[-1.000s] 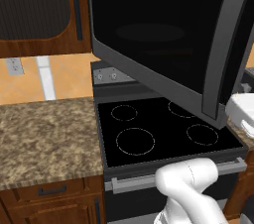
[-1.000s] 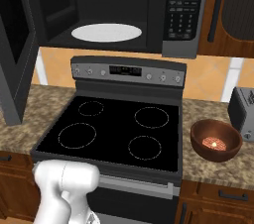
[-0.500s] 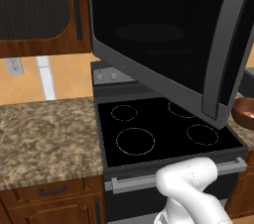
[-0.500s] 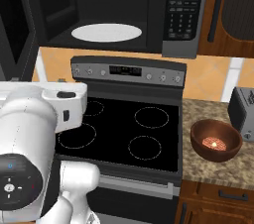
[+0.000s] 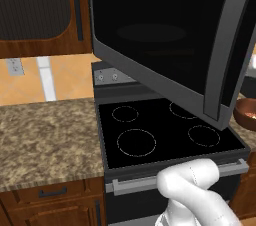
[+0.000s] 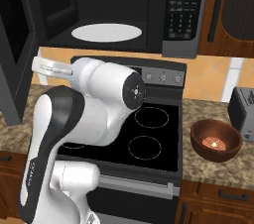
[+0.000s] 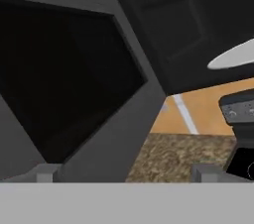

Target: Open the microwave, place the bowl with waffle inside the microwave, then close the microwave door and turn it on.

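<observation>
The bowl point(image 6: 216, 141) is sitting on the worktop point(image 6: 218, 168) to the right of the stove point(image 6: 149, 134), just beside a toaster point(image 6: 243, 111), with the waffle point(image 6: 214, 143) lying in its bottom. Nothing is touching it. Above the stove, the microwave point(image 6: 149, 10) is standing with its cavity exposed, the white turntable plate point(image 6: 106, 32) bare, and the microwave door point(image 5: 165, 40) is hanging swung out to the left.

As I judge it, the opening step is still going on, with the door yet to be pushed wider. Everything else is remaining: fetching the bowl, setting it on the plate, shutting the door and pressing the button panel point(image 6: 182, 5).

The hand point(image 7: 126, 176) is released, its jaws standing wide and gripping nothing. Its fingertips point(image 7: 44, 173) are showing at the bottom of the hand view, pointing toward the inner face of the open door and the lower left corner of the cavity, well apart from the bowl.

The views are giving different things. The right base view is showing the cavity, the plate, the panel and the whole bowl with its waffle, along with the arm folded over the left side of the stove. The left base view is showing the door's outer black glass and its long handle point(image 5: 232, 45), which are covering the cavity, with just a sliver of the bowl at the right edge. The hand view is showing the door from inside.
</observation>
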